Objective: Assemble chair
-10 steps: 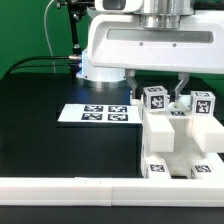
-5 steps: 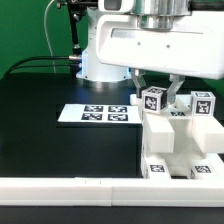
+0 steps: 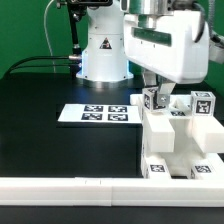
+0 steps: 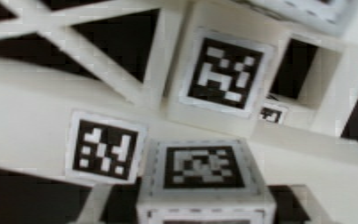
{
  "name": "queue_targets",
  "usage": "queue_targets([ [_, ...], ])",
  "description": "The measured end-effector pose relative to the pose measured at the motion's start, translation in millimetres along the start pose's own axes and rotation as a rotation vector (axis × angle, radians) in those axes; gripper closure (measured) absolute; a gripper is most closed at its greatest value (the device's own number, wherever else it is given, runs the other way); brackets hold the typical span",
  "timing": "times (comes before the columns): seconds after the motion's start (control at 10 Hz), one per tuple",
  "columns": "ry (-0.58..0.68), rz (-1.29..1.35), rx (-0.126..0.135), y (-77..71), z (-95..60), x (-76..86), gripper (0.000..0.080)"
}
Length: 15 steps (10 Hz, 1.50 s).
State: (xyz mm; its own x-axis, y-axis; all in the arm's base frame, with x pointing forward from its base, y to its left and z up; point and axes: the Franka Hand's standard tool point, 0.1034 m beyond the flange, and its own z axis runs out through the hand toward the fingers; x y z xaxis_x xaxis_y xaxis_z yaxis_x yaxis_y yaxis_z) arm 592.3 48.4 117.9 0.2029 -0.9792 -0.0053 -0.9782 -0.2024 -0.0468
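The partly built white chair (image 3: 178,142) stands at the exterior view's right, with tags low on its front. Two tagged posts rise from its top. My gripper (image 3: 158,97) comes down from above and is shut on the left post (image 3: 156,102), one grey finger on each side of its tagged head. The other post (image 3: 201,103) stands free to its right. In the wrist view the held post's tagged top (image 4: 202,165) fills the space within my gripper (image 4: 202,202). Beyond it lie the X-braced frame (image 4: 78,40) and a tagged panel (image 4: 224,68).
The marker board (image 3: 97,114) lies flat on the black table, left of the chair. A long low white rail (image 3: 80,186) runs along the front edge. The robot's white base (image 3: 100,55) stands behind the board with cables at the back left.
The fingers have drawn in from either side onto the left post's head. The hand and the big white link above it have turned to face the exterior view's left.
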Motion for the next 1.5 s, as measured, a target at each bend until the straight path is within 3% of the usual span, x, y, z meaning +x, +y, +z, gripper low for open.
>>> queue_targets([
  [0.3, 0.0, -0.046, -0.001, 0.2, 0.4, -0.7, 0.0518],
  [0.4, 0.002, -0.107, -0.025, 2.4, 1.5, -6.2, 0.0345],
  [0.5, -0.004, -0.267, -0.023, 1.7, 1.3, -6.9, 0.0217],
  [0.6, -0.008, -0.468, -0.021, 1.7, 0.7, -5.1, 0.0217],
  [0.7, -0.01, -0.6, -0.02, 2.0, 0.7, -3.7, 0.0164],
  [1.1, -0.01, -0.84, -0.022, 2.5, 1.4, -2.7, 0.0151],
  [1.2, -0.029, -1.089, -0.045, 4.8, 1.4, -5.3, 0.0151],
  [1.4, -0.036, -1.044, -0.052, 5.0, 2.3, -5.3, 0.0151],
  [1.5, -0.035, -1.052, -0.053, 5.1, 2.3, -5.1, 0.0259],
])
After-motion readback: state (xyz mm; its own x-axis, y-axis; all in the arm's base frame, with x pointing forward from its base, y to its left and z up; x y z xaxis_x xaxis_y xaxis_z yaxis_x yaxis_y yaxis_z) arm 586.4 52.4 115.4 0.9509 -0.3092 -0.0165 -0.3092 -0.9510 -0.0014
